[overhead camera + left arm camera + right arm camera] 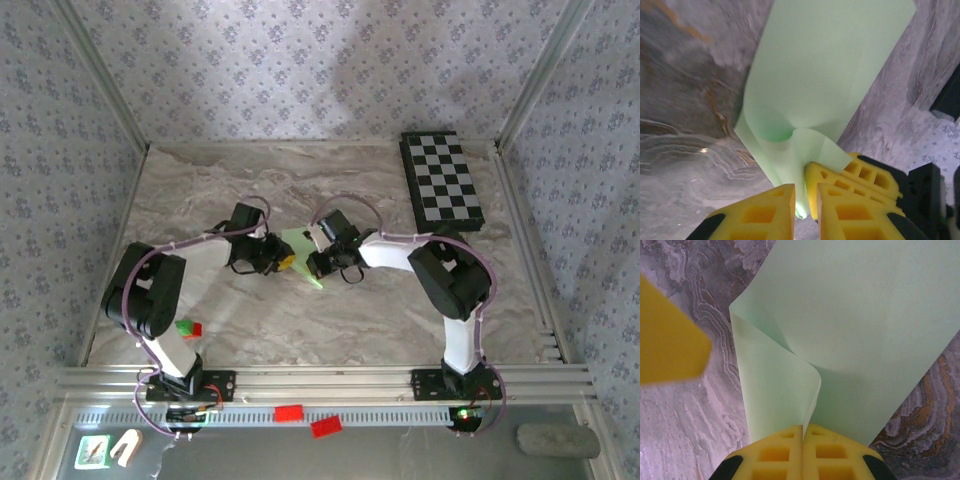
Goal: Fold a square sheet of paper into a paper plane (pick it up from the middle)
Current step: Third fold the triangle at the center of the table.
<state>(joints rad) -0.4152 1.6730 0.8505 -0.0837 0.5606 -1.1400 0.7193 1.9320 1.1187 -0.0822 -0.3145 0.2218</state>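
Both pincers are meeting at the green sheet.
The right pincer [803,432] is clenching a raised fold of the square sheet of paper [303,252], probably pinning it for a crease. The left pincer [801,197] is standing slightly parted, with nothing in its gap. The sheet is lying mid-worktop [350,320], with pincers at its 9 and 3 o'clock. It is pale green, curling near them and flatter beyond.

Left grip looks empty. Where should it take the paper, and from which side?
Probably the raised doubled edge of the paper nearest the left gripper, from the left, opposite the right gripper: it curls up off the table, so jaws can straddle it.
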